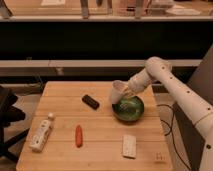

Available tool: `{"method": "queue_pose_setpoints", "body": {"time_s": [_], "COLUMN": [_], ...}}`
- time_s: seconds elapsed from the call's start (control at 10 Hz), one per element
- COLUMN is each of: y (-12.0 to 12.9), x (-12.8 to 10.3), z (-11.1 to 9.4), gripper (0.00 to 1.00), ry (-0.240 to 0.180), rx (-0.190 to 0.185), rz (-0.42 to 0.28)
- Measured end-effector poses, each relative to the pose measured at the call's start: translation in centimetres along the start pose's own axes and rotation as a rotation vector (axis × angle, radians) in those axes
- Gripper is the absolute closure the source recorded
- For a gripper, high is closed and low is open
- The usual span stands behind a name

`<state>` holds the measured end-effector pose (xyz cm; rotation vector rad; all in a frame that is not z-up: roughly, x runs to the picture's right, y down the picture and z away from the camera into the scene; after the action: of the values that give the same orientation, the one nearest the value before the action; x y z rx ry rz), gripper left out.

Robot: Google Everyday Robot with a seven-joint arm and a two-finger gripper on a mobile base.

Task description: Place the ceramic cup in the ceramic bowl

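Noted a flat white packet (129,146) near the front right corner of the wooden counter (100,152). Noted a white bottle (42,134) front left, label unreadable. Found a black block (90,101) mid-counter. Recorded the ceramic bowl (128,109) toward the right edge. Recorded the gripper (125,93) clamped on the ceramic cup (117,92), tilted over the bowl's back left rim. Saw dark shelving (75,40) beyond the back edge.
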<state>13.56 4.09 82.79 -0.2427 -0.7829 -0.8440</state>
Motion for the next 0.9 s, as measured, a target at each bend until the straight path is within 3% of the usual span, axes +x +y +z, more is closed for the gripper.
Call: {"method": "queue_pose_setpoints", "body": {"time_s": [0.9], "y": [2.2], "x": [0.5], "z": [-0.7], "gripper": [1.00], "ry": [0.005], "rx": [0.006], "rz": [0.008]}}
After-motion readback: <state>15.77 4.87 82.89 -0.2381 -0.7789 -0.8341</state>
